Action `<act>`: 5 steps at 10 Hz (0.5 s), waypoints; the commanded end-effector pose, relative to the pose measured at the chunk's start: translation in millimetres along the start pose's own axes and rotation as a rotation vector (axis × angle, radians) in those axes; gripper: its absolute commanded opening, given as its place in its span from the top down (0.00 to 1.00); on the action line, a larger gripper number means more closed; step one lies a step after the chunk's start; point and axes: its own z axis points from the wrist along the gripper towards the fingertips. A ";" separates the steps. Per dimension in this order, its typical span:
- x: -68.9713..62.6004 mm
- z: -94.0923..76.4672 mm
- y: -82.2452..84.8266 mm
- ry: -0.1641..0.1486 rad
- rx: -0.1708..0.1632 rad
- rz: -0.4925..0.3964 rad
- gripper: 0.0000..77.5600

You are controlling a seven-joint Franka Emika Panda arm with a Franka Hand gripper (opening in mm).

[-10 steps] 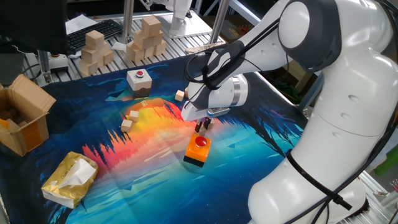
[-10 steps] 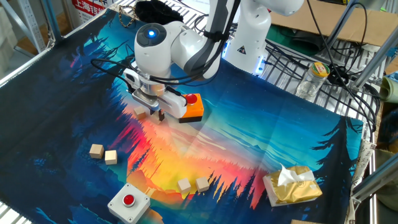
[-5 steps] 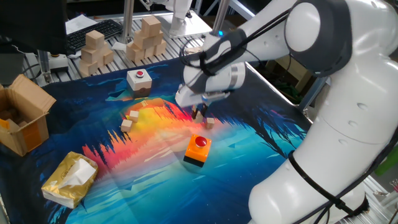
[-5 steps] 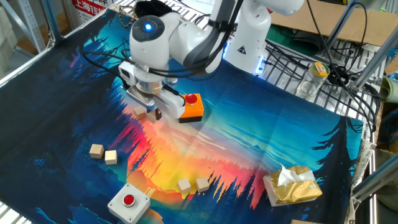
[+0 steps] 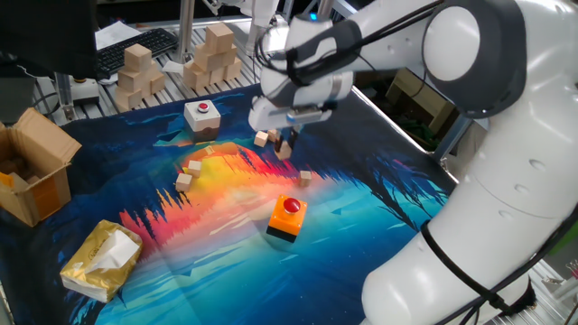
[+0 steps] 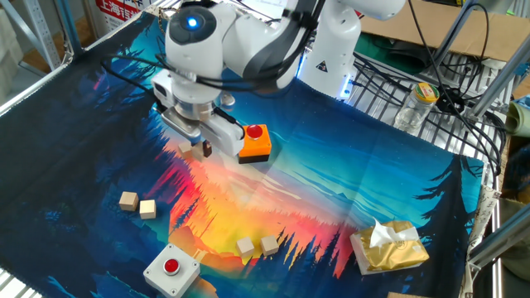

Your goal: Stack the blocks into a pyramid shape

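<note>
On the sunset-print table cloth (image 5: 379,212), a tiny light-tan wooden cube (image 5: 305,178) stays beside the orange button box (image 5: 287,217) as the robot's gripper (image 5: 288,144) lifts away, another cube held between its fingers. Beyond, another tan cube (image 5: 262,138) lies loose, and the pyramid looks unstarted.

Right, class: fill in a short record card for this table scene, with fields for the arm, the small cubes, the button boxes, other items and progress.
arm: white robot arm's gripper hovers over the colourful printed mat; closed on a small cube
cubes: small light-tan wooden cubes lie loose on the mat, mostly in pairs, none stacked
button boxes: orange box with red button; white box with red button
other items: yellow tissue pack; open cardboard box
progress: pyramid not begun
</note>
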 end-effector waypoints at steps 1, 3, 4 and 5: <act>-7.8 -1.7 4.4 -0.006 0.008 0.013 0.99; -8.0 -0.2 4.6 -0.007 0.007 0.013 0.99; -8.0 -0.2 4.6 -0.007 0.007 0.013 0.99; -8.1 0.3 4.6 -0.007 0.007 0.013 0.99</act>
